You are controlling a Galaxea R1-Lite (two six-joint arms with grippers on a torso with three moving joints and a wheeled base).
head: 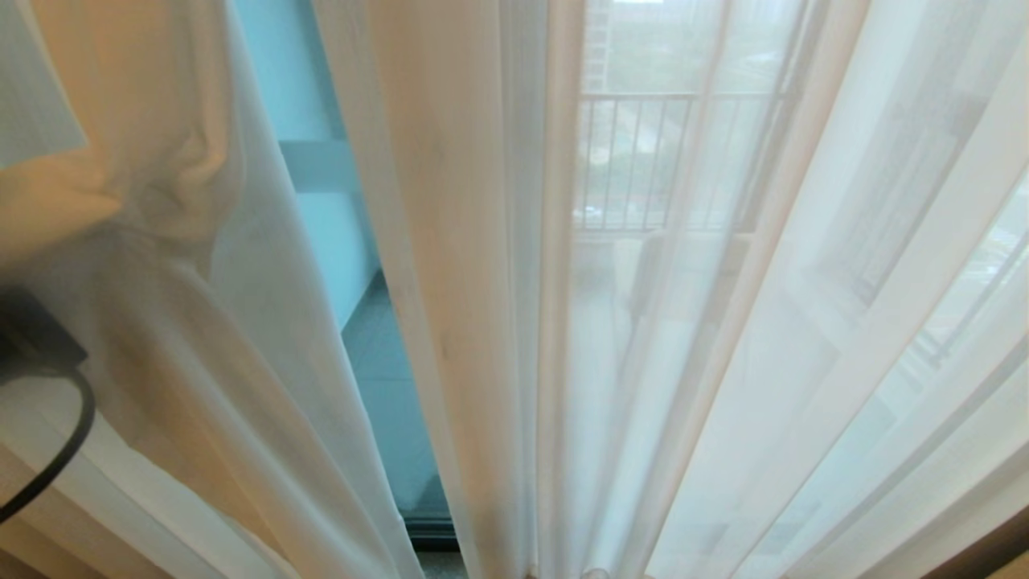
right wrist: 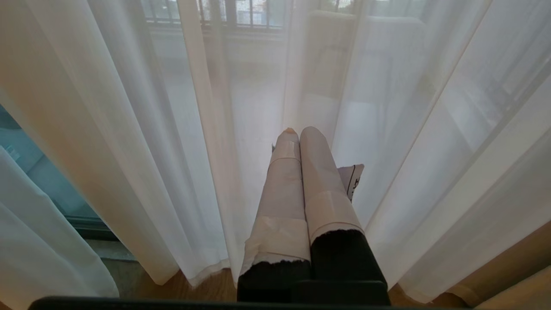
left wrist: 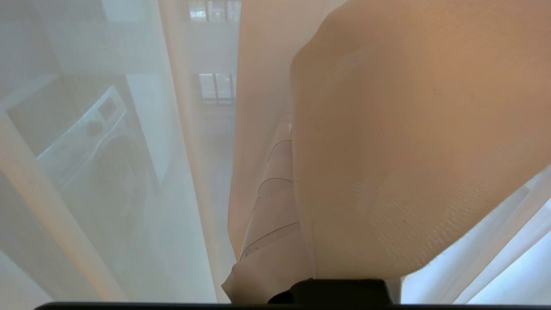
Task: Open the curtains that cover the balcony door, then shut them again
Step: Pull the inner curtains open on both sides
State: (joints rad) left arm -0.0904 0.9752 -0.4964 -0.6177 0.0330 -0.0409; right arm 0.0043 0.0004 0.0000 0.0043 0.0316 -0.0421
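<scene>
My left gripper (left wrist: 286, 129) is up at my left side, its taped fingers pressed together on a fold of the curtains (head: 450, 265), and the cream fabric bunches and drapes over the fingers so that only one finger shows. In the head view that pull draws the left panel into a knot of creases near the arm's black cable (head: 48, 450).

Between the left panel's hem and the next panel's hem a narrow wedge-shaped gap stands open, widening towards the top, and through it I see the bare glass of the balcony door (head: 338, 233), with its dark bottom frame at the floor. To the right the sheer folds hang unbroken, with a barred railing (head: 635, 161) showing dimly through them.

My right gripper (right wrist: 297, 131) hangs low just before the hanging folds, fingers fully closed on nothing. A small tag beside one finger bears marks too small to read. A washing machine (left wrist: 90, 137) shows faintly through the fabric.
</scene>
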